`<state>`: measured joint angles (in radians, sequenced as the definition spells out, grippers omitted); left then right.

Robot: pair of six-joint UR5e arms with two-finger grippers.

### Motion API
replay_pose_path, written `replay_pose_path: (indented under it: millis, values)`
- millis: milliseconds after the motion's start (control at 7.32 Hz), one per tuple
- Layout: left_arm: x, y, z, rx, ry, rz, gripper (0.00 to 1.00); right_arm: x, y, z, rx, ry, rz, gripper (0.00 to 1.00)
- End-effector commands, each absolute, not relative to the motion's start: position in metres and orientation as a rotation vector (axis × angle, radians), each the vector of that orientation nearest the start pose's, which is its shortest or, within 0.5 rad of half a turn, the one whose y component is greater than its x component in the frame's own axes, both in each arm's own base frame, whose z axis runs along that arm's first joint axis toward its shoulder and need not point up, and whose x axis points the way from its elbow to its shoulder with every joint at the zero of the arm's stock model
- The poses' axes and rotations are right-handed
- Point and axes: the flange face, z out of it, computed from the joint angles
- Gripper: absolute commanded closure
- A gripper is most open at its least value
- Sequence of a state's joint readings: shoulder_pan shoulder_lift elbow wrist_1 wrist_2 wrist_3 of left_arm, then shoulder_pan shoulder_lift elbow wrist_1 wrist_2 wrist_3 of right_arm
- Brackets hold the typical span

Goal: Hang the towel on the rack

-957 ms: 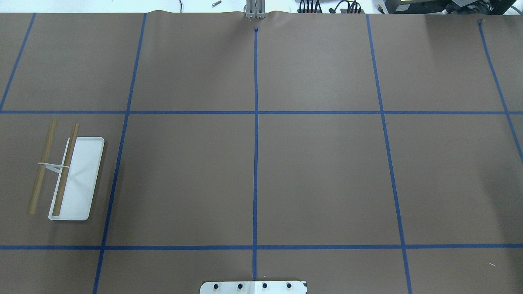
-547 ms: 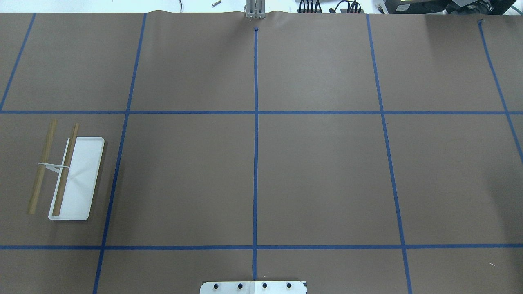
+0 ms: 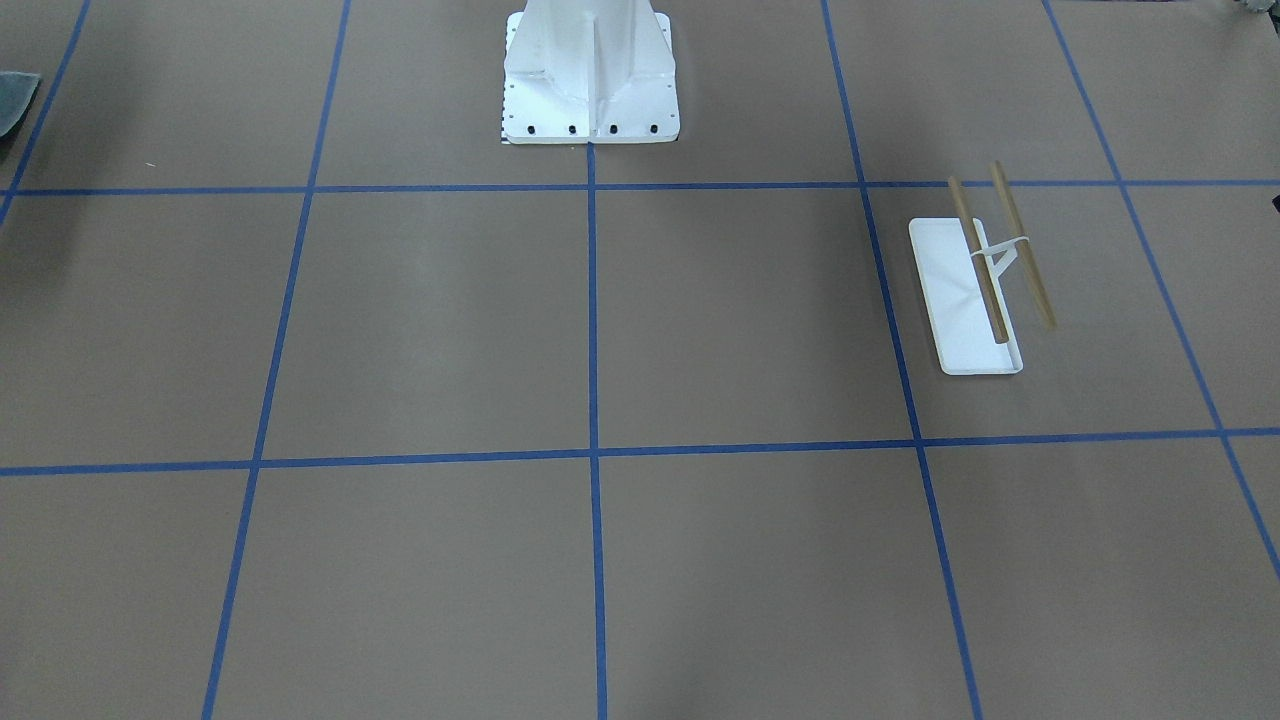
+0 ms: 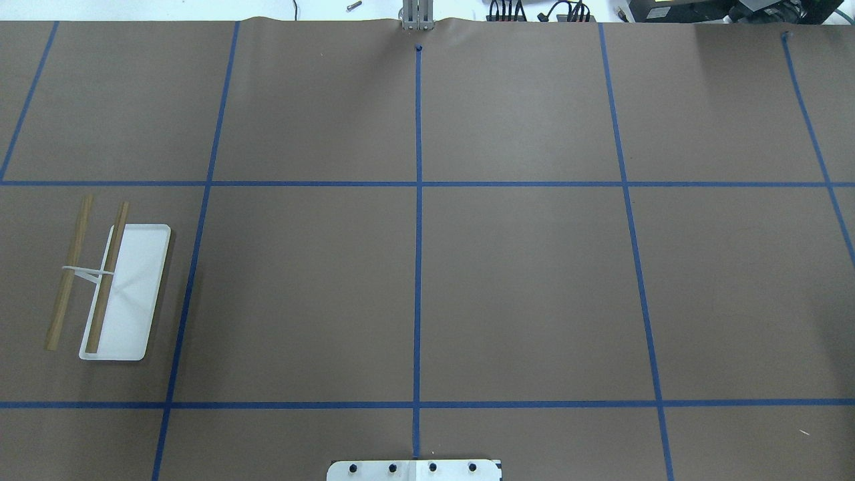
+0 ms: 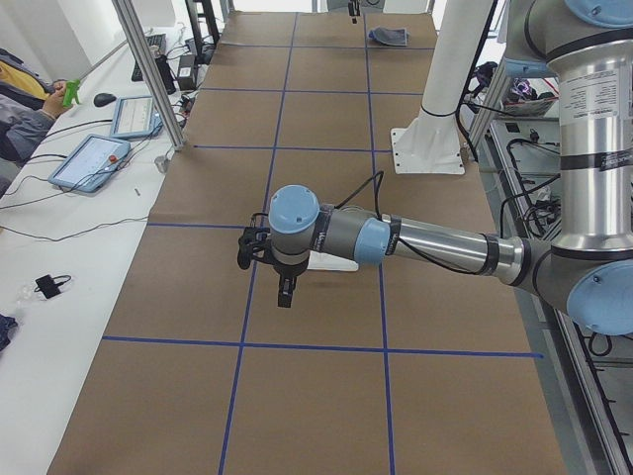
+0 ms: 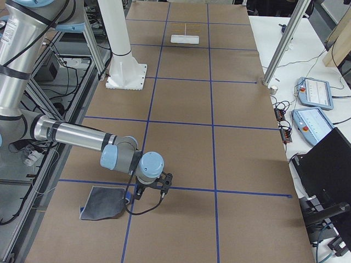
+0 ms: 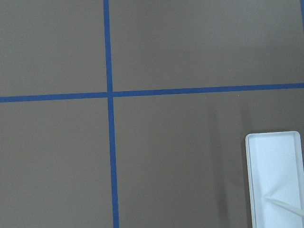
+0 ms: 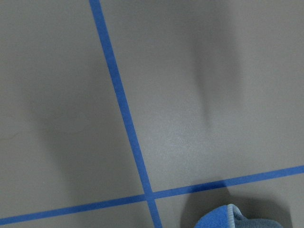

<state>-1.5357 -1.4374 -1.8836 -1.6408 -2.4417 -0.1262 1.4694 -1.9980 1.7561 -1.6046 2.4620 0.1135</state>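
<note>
**Towel at one end, rack at the other**

The towel [image 6: 104, 203] lies flat on the brown table [image 4: 521, 287] at the robot's right end, grey side up. A blue corner with pale edging peeks into the bottom of the right wrist view. The right gripper [image 6: 152, 188] hangs over a blue tape line [image 6: 181, 189] just beside the cloth. Released or clenched, I cannot tell from this side angle. Well apart, at the left end, stands the rack [image 4: 130, 300] — upright, with two wooden rods running parallel above its white tray. The left gripper [image 5: 284, 290] hovers near that tray, and its state cannot be told either.
</note>
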Motion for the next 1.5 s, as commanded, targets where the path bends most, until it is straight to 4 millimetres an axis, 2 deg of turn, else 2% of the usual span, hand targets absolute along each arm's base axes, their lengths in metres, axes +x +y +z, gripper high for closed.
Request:
replay_pose_path:
  millis: [0, 273, 547, 820, 957, 1093, 1366]
  values:
    - [-0.042, -0.444, 0.549, 0.187, 0.881, 0.032, 0.02, 0.024, -0.279, 0.757, -0.416, -0.908, 0.175, 0.0]
    - [-0.043, -0.445, 0.549, 0.191, 0.874, 0.034, 0.02, 0.024, -0.273, 0.766, -0.434, -0.917, 0.182, 0.0]
    - [-0.043, -0.449, 0.548, 0.21, 0.871, 0.042, 0.02, 0.026, -0.254, 0.777, -0.462, -0.909, 0.189, 0.0]
    - [-0.043, -0.45, 0.543, 0.217, 0.872, 0.042, 0.02, 0.027, -0.24, 0.804, -0.488, -0.925, 0.161, 0.05]
    - [-0.043, -0.45, 0.543, 0.218, 0.872, 0.042, 0.02, 0.027, -0.239, 0.805, -0.49, -0.926, 0.161, 0.06]
    - [-0.043, -0.45, 0.541, 0.222, 0.874, 0.043, 0.02, 0.026, -0.238, 0.811, -0.501, -0.932, 0.169, 0.12]
    - [-0.043, -0.45, 0.541, 0.221, 0.874, 0.042, 0.02, 0.024, -0.243, 0.808, -0.499, -0.962, 0.178, 0.33]
